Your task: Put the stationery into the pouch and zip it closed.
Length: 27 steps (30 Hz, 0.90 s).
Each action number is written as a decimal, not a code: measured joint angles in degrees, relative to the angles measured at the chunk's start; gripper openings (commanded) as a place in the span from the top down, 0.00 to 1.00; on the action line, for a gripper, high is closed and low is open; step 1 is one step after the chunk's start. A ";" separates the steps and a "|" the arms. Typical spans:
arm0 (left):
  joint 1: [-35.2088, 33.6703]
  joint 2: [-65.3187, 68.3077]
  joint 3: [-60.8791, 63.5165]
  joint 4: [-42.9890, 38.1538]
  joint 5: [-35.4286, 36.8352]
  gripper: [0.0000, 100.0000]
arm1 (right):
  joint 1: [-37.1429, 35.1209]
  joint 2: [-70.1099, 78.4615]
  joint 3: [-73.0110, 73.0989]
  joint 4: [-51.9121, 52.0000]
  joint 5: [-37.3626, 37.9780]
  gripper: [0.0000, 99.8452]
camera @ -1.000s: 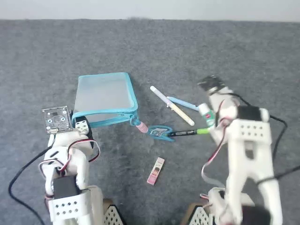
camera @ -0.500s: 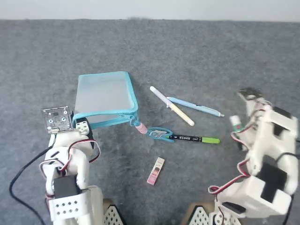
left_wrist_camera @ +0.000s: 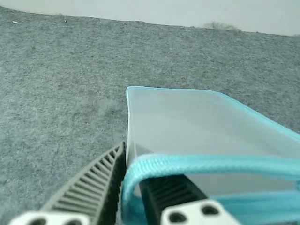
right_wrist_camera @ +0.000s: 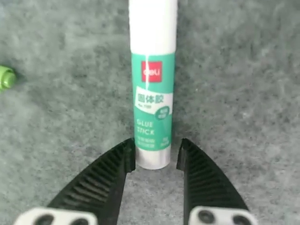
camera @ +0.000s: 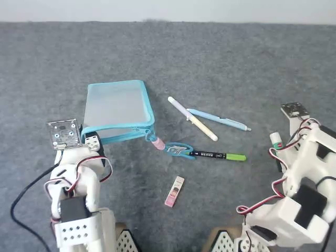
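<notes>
The pouch [left_wrist_camera: 187, 126] is clamped at its rim by the left claw [left_wrist_camera: 133, 173], likely to steady it for loading. The glue stick [right_wrist_camera: 152, 93] is bracketed by the parted right claw [right_wrist_camera: 157, 145].

the glue stick [right_wrist_camera: 153, 93] wears a green label with white lettering under a small red logo patch; print on the black marker [camera: 212, 155] is too small to read.

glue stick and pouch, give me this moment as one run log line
left gripper clamped on pouch edge | right gripper around glue stick end | pens, scissors, eraser loose on mat outside pouch
</notes>
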 measured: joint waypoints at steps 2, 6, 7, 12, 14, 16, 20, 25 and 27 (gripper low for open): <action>0.00 0.00 0.00 0.00 0.00 0.99 | 0.00 0.00 0.00 -0.44 0.09 0.85; 0.00 0.00 0.00 0.00 0.00 0.99 | -0.62 0.70 0.00 -2.11 0.09 0.86; 0.00 0.00 0.00 0.00 0.00 0.99 | -1.14 1.23 0.00 -2.20 0.09 0.86; 0.00 0.00 0.00 0.00 0.00 0.99 | -1.93 3.16 0.79 -4.57 0.26 0.95; 0.00 0.00 0.00 0.00 0.00 0.99 | -1.49 3.34 0.88 -5.98 0.26 0.98; 0.00 0.00 0.00 0.00 0.00 0.99 | -0.18 4.13 0.09 -6.51 0.35 0.99; 0.00 0.00 0.00 0.00 0.00 0.99 | 2.02 4.04 0.09 -6.59 0.44 0.99; 0.00 0.00 0.00 0.00 0.00 0.99 | 3.52 -1.41 1.58 -1.41 0.26 0.99; 0.00 0.00 0.09 0.00 -0.09 0.99 | 1.14 -6.68 1.58 3.34 0.26 0.99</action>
